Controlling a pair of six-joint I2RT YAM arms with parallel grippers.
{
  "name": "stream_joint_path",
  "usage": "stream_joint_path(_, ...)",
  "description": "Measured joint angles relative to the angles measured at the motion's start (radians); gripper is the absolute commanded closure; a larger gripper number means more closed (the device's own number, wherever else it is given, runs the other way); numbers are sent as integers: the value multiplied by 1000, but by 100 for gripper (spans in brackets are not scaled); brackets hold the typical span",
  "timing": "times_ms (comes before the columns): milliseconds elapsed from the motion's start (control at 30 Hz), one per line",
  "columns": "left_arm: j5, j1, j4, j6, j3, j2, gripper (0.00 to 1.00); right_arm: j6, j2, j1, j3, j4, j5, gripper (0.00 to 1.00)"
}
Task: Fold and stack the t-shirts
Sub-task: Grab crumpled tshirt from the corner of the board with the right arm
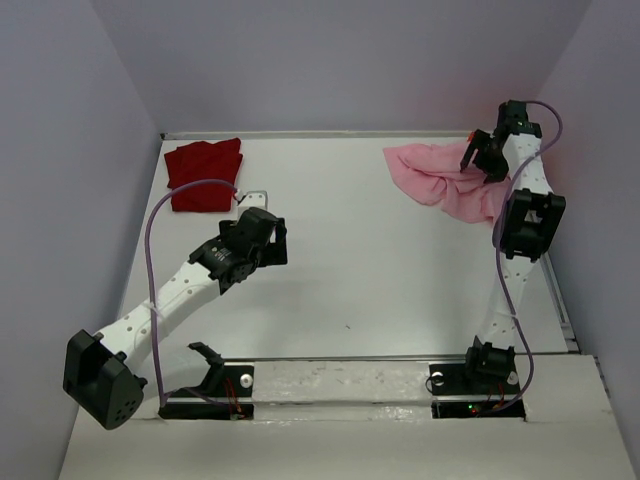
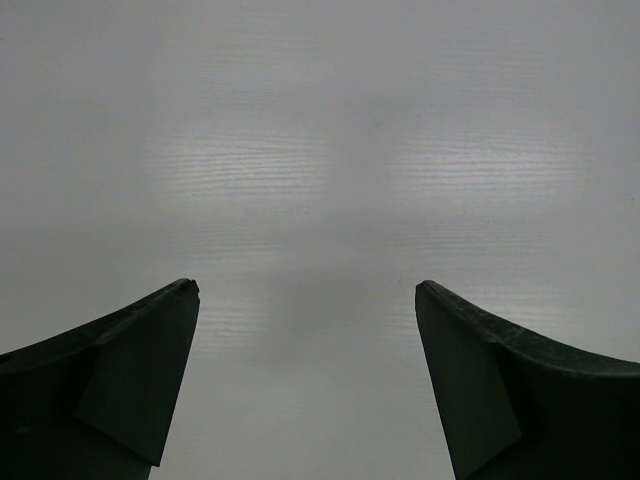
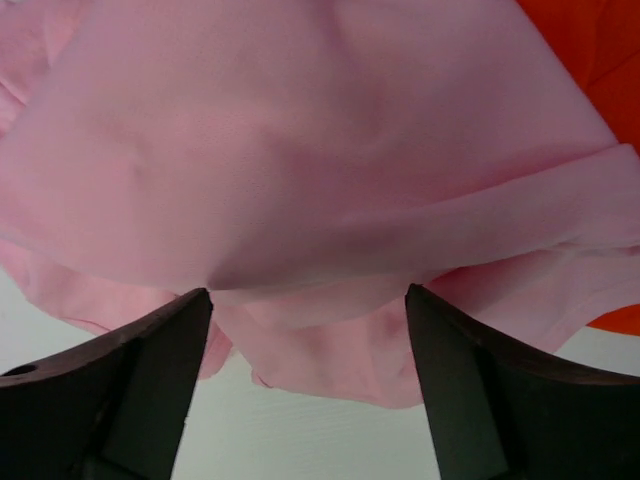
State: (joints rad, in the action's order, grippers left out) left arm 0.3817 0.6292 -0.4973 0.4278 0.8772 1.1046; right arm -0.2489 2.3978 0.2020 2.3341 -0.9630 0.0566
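The light pink t-shirt point(image 1: 445, 180) of plain soft cloth lies crumpled in a loose heap at the far right corner of the white worktop point(image 1: 380, 270); its folds spread toward the right edge, where the right arm crosses over part of it. In the right wrist view the pink cloth fills nearly the whole picture; a bright orange t-shirt point(image 3: 590, 50) of the same soft cloth shows behind it at the upper right and again as a sliver low at the right side; how the orange one lies cannot be told. The right gripper point(image 1: 485, 158) hangs over the far side of the pink heap, close to the far edge; its two dark fingers point(image 3: 150, 370) stand wide apart, and a hanging fold of the pink t-shirt reaches down between their tips; the jaws are not closed on it, and whether the tips touch the cloth cannot be told. The dark red t-shirt point(image 1: 205, 175), folded into a rough square, lies in the far left corner, well apart from the pink one. The left gripper point(image 1: 262, 238) sits near the red square's near right corner, low over bare worktop; its wrist view shows the jaws spread fully, holding nothing, with only the pale surface ahead of them.
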Motion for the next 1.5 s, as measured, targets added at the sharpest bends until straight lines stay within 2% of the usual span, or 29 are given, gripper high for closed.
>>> stream_joint_path(33,0,0,0,0,0,-1,1,-3,8,0,-2,-6,3,34)
stream_joint_path(67,0,0,0,0,0,-3,1,-6,15,0,-4,-10,5,34)
stream_joint_path(100,0,0,0,0,0,-5,1,-10,20,0,-5,-16,8,46)
stream_joint_path(133,0,0,0,0,0,-7,1,-11,23,0,-5,-19,11,65)
stream_joint_path(167,1,0,0,0,0,-8,1,-9,25,0,-6,-22,15,80)
stream_joint_path(200,1,0,0,0,0,-9,1,-11,26,0,-6,-23,18,83)
stream_joint_path(267,0,0,0,0,0,-9,1,-18,26,0,-16,-23,29,82)
stream_joint_path(333,1,0,0,0,0,-9,1,-20,19,0,-58,-6,45,92)
stream_joint_path(400,1,0,0,0,0,-9,1,-20,6,0,-125,4,60,94)
stream_joint_path(433,0,0,0,0,0,-9,1,-20,0,0,-156,5,66,93)
stream_joint_path(467,0,0,0,0,0,-9,1,-20,-3,0,-173,4,69,85)
stream_joint_path(500,0,0,0,0,0,-9,1,-18,-4,-3,-194,2,72,70)
stream_joint_path(533,0,0,0,0,0,-9,1,-15,-5,-7,-208,3,71,41)
stream_joint_path(567,0,0,0,0,0,-9,1,-9,-5,-8,-214,2,71,29)
stream_joint_path(633,0,0,0,0,0,-9,1,-5,-8,-8,-216,4,60,10)
stream_joint_path(667,0,0,0,0,0,-9,1,4,-10,-8,-216,4,58,9)
stream_joint_path(700,0,0,0,0,0,-9,1,5,-13,-9,-214,5,53,1)
stream_joint_path(900,0,0,0,0,0,-16,1,5,-19,-14,-129,5,30,4)
stream_joint_path(1000,0,0,1,0,0,-21,1,-6,-19,-14,-87,5,16,11)
stream_joint_path(1333,0,0,1,0,0,-21,1,-18,44,-14,-25,36,-25,7)
stream_joint_path(1367,-1,0,1,0,0,-21,1,-19,58,-14,-22,40,-27,9)
stream_joint_path(1400,0,0,1,0,0,-22,1,-21,103,-14,-1,48,-28,51)
stream_joint_path(1433,-2,0,1,0,0,-23,1,-23,111,-14,2,50,-28,51)
stream_joint_path(1467,-2,0,1,0,0,-24,1,-28,127,-14,10,55,-30,100)
stream_joint_path(1500,-4,0,1,0,0,-26,1,-30,134,-14,19,55,-31,100)
